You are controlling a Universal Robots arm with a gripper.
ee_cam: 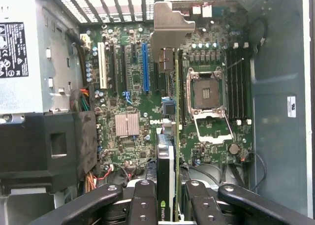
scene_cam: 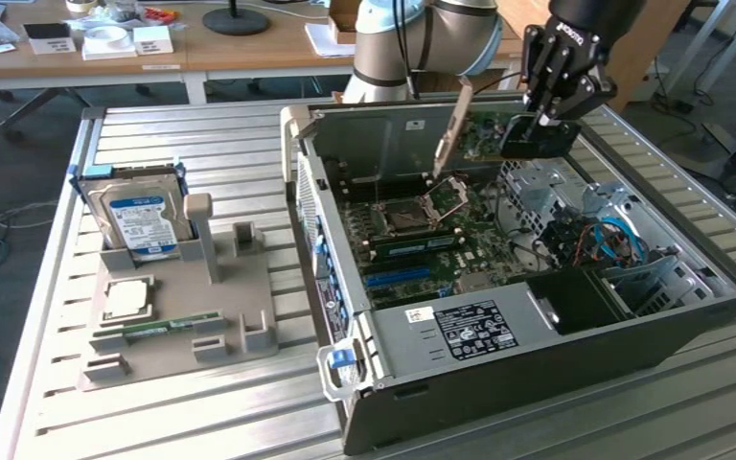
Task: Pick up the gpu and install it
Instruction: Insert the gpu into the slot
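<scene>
- My hand (scene_cam: pixel 544 123) is closed to a narrow grip on the gpu (scene_cam: pixel 481 134). The jaws press against the two faces of the card near its upper edge, and nothing else is caught between them.
- I judge the pick-up finished. The gpu is lifted off the counter (scene_cam: pixel 215 422) and hangs entirely from my hand.
- The card hangs upright, edge down, over the open computer case (scene_cam: pixel 675 331), inside the line of the case's walls. Its grey metal end bracket points toward the case's back panel.
- The install is not done. In the wrist view the card's lower edge is clear above the motherboard (ee_cam: pixel 206 151) on the case floor, so it is seated in nothing.
- Inside the case, the card lies over the strip between the blue expansion slot (ee_cam: pixel 145 67) and the open CPU socket (ee_cam: pixel 206 92). The card hides what is directly beneath it, so I cannot tell which slot that is.
- The bracket is not against the case's back panel, and I see a gap between them.
- Outside the case, on the exterior view's left of it, the grey parts holder (scene_cam: pixel 246 287) stands on the counter. It carries the hard drive (scene_cam: pixel 138 216) and a green memory stick (scene_cam: pixel 150 331). Neither one is near my hand.
- By my reckoning I am past the halfway mark: the card is gripped, lifted and brought over the case, with lining up and seating not yet done.
</scene>
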